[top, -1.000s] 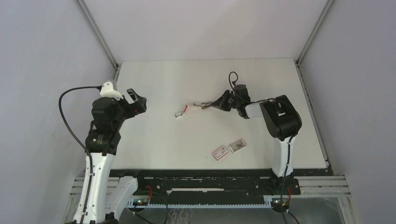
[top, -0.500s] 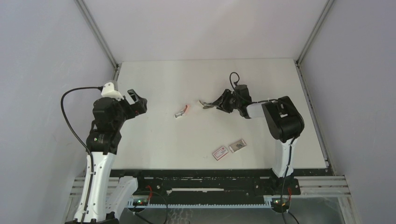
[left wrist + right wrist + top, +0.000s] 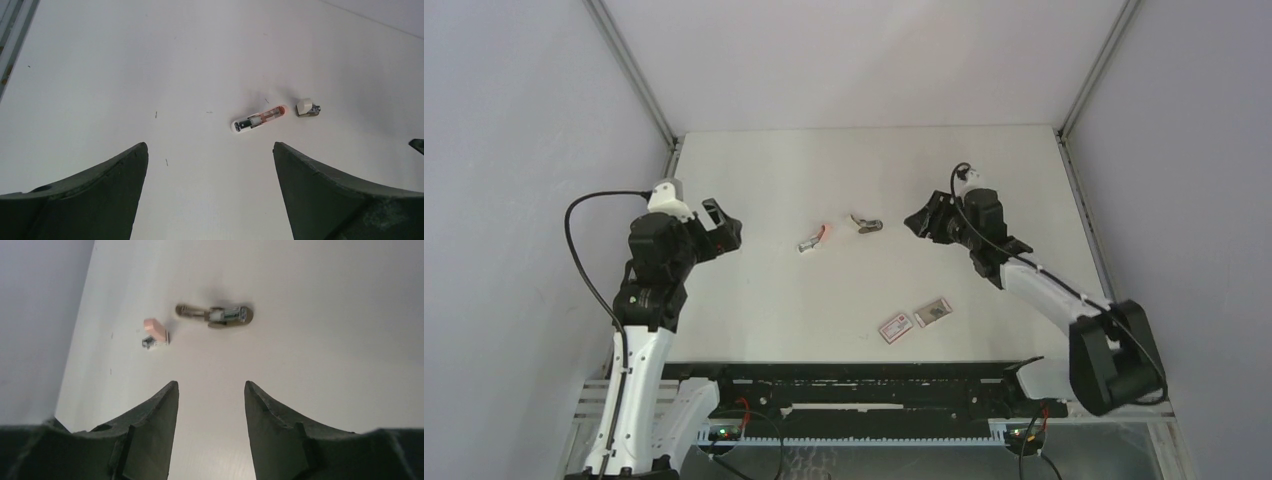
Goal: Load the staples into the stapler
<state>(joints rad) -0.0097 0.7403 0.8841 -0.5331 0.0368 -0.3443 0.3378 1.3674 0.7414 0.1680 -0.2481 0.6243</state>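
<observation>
The stapler [image 3: 814, 238] lies flat at mid-table, slim and silvery with a red end; both wrist views show it [image 3: 259, 119] [image 3: 215, 315]. Just right of it lies a small pale piece with a grey metal bit [image 3: 866, 224] [image 3: 307, 108] [image 3: 155, 334]. My right gripper [image 3: 914, 222] [image 3: 210, 383] hovers to the right of that piece, open and holding nothing. My left gripper [image 3: 727, 226] [image 3: 210, 145] hangs wide open over the left of the table, well short of the stapler. The staples [image 3: 933, 312] sit in their pale tray near the front edge.
A white sleeve with a red label [image 3: 896, 327] lies just left of the staples tray. Pale walls close the table on the left, back and right. A metal rail [image 3: 10, 40] runs along the left edge. Tiny loose specks [image 3: 166, 161] dot the table surface.
My right gripper has opened, left the small piece on the table and drawn back to the right, its arm swinging outward. The stapler has stayed put. The left arm has barely shifted.
</observation>
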